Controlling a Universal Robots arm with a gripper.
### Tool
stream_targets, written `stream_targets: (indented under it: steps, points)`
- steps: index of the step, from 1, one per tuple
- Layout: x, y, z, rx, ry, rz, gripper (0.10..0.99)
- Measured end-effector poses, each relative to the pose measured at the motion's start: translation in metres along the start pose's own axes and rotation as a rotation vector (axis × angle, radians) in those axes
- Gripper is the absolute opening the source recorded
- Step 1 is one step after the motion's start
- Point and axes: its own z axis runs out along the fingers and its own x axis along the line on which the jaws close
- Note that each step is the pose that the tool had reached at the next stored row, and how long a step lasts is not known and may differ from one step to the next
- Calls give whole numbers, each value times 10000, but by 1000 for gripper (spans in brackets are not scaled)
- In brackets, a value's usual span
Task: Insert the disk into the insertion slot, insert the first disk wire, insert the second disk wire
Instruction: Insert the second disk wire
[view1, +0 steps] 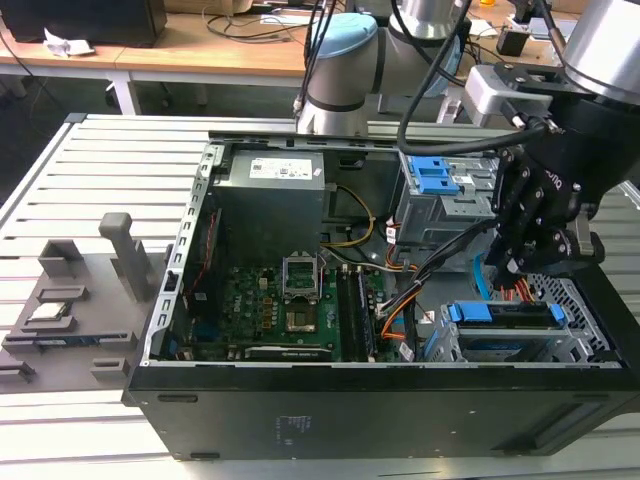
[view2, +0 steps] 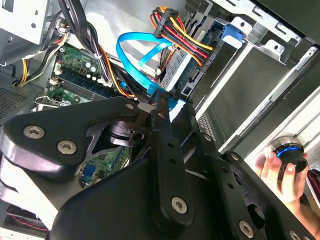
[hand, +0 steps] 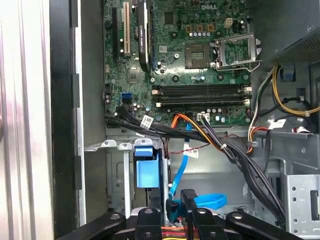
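Already seated, blue-framed disk (view1: 505, 313) fills insertion slot (view1: 585, 345).

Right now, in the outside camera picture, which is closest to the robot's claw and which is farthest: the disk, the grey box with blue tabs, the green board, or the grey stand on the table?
From the gripper, in the exterior view:
1. The disk, just below it, sitting in its slot.
2. The box with blue tabs, above, toward the view's left.
3. The green board, mid-case.
4. The grey stand, outside the case, far toward the view's left.
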Motion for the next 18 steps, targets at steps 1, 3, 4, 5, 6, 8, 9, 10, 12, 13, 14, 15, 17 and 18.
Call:
stream_targets:
  steps: [1, 3, 4, 5, 6, 8, 9, 10, 12, 13, 14, 15, 17, 18]
  points:
    - [0, 0, 1, 0, 0, 0, 302]
    - [0, 0, 1, 0, -1, 0, 220]
    - [0, 1, 2, 0, 0, 0, 161]
    - [0, 1, 2, 0, 0, 0, 161]
    - [0, 1, 2, 0, -1, 0, 161]
    - [51, -1, 6, 0, -2, 3, 161]
    - [90, -6, 11, 0, -1, 0, 161]
    - [110, -7, 19, 0, -2, 0, 161]
    - [119, -36, 79, -1, 0, 0, 161]
    - [118, -50, 95, -1, -1, 0, 161]
    - [116, -64, 106, -1, -1, 1, 161]
    - [114, -89, 124, -2, 0, 0, 161]
    - [110, -123, 165, -2, -1, 0, 161]
    - [109, -128, 177, -1, -2, 0, 161]
